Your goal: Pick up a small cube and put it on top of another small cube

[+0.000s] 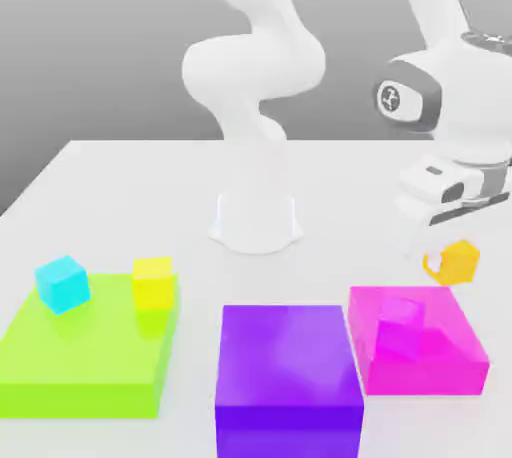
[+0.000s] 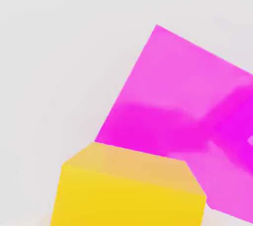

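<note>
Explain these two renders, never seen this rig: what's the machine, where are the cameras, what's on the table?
It's a simulated white robot arm bolted to a white table. One camera watches from outside; the other rides on the hand. The gripper hovers just above a small orange cube, seen close in the hand view. On the table: a green block carrying a cyan cube and a yellow cube, a purple block, and a magenta block carrying a magenta cube.
</note>
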Robot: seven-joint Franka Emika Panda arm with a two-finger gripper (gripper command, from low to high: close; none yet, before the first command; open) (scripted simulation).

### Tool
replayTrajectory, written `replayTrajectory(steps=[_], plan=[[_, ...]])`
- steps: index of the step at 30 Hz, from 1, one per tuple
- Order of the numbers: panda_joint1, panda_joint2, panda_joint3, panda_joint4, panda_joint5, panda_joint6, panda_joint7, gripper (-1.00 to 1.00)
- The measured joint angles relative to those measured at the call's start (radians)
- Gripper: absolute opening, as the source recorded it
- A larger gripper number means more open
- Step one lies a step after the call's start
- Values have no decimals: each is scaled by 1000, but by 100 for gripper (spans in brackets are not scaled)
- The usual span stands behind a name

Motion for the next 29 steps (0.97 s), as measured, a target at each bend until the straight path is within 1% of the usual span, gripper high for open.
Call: replayTrajectory(steps=[12,14,17,18,24,26,29], plan=[[-53,-90,-144,59,-47,-151,-502,-100],[-58,-49,-150,55,-55,-105,-528,-100],[-62,51,-152,37,-70,12,-526,-100],[-61,69,-153,34,-73,33,-524,100],[-62,78,-153,32,-75,44,-524,100],[-60,40,-153,39,-70,-1,-527,100],[-58,-60,-154,57,-60,-117,-535,100]])
